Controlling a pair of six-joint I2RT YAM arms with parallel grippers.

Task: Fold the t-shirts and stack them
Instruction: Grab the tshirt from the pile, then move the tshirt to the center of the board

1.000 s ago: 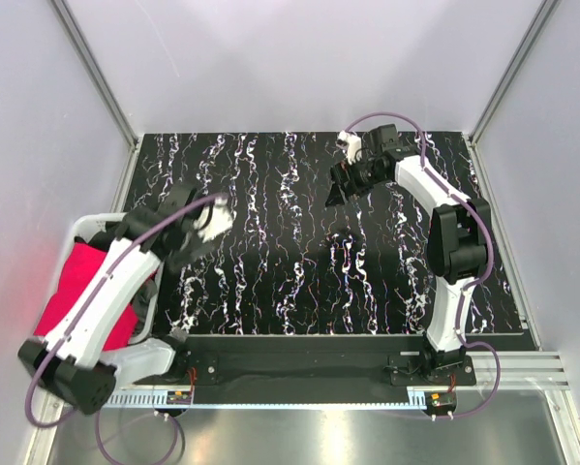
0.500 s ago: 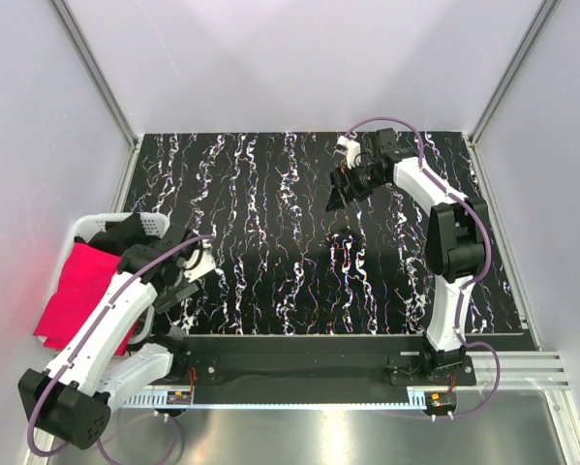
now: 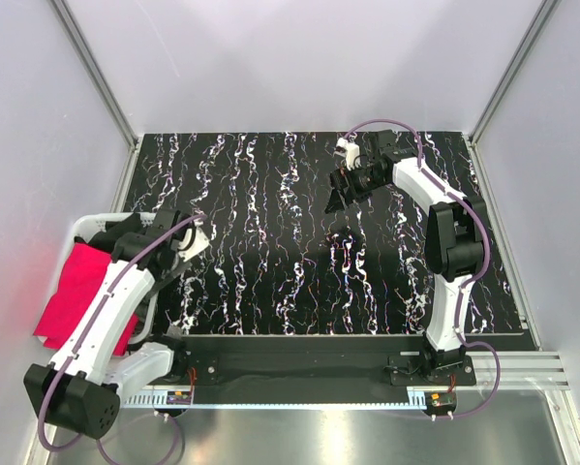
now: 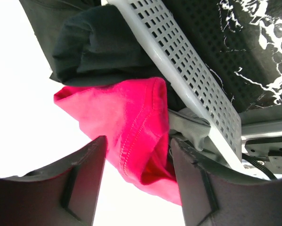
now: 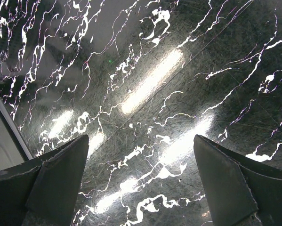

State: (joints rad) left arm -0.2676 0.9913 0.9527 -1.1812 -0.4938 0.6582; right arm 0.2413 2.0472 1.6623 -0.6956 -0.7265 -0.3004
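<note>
A crimson-pink t-shirt [image 3: 75,291] lies crumpled in the white lattice basket [image 3: 88,225] at the table's left edge. In the left wrist view the pink t-shirt [image 4: 126,117] has a black t-shirt [image 4: 91,47] behind it and a bit of grey cloth [image 4: 192,126] beside the basket wall [image 4: 188,70]. My left gripper [image 3: 117,242] is over the basket. It is open [image 4: 138,165], with the pink cloth's hem between its fingers but not pinched. My right gripper [image 3: 336,197] is open and empty [image 5: 141,188] above the bare marbled table at the back right.
The black marbled table top [image 3: 270,242] spans the middle. Metal frame posts and grey walls close in the sides. A metal rail [image 3: 299,363] with the arm bases runs along the near edge.
My left arm has swung from over the table's left part back to the basket, and its gripper now points at the pink t-shirt. The right arm has barely moved.
</note>
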